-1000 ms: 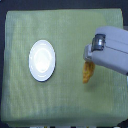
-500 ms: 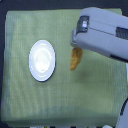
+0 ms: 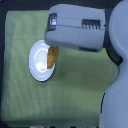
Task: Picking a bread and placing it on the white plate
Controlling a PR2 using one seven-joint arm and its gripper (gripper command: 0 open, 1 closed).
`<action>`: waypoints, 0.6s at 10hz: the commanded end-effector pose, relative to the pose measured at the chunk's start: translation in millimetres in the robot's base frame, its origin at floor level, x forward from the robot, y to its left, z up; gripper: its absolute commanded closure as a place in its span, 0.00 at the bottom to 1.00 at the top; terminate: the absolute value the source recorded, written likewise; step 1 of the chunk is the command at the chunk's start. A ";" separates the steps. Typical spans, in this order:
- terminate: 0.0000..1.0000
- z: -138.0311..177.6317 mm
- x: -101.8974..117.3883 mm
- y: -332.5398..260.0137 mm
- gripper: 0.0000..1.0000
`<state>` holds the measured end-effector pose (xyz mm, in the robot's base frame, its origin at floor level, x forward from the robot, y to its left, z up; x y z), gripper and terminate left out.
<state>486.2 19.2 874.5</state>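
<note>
Desk [image 3: 75, 95], green-clothed, fills most of the exterior view. The robot arm [image 3: 80, 27] reaches in from the right edge, its bulk hiding the pincer; whether the pincer is gripping or released cannot be told. White plate [image 3: 37, 62] sits toward the desk's left edge in this view. Bread [image 3: 52, 57] hangs or rests over the plate's right rim, upper end under the arm. Judged step: placement. Next move calls for release squarely on the plate, then a clean lift away.
</note>
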 end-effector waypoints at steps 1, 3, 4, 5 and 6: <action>0.00 -23.2 -21.0 89.2 1.00; 0.00 -34.3 -22.3 105.7 1.00; 0.00 -34.8 -20.9 109.1 1.00; 0.00 -34.6 -20.5 111.6 1.00; 0.00 -36.2 -20.1 112.5 1.00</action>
<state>461.0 117.2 846.0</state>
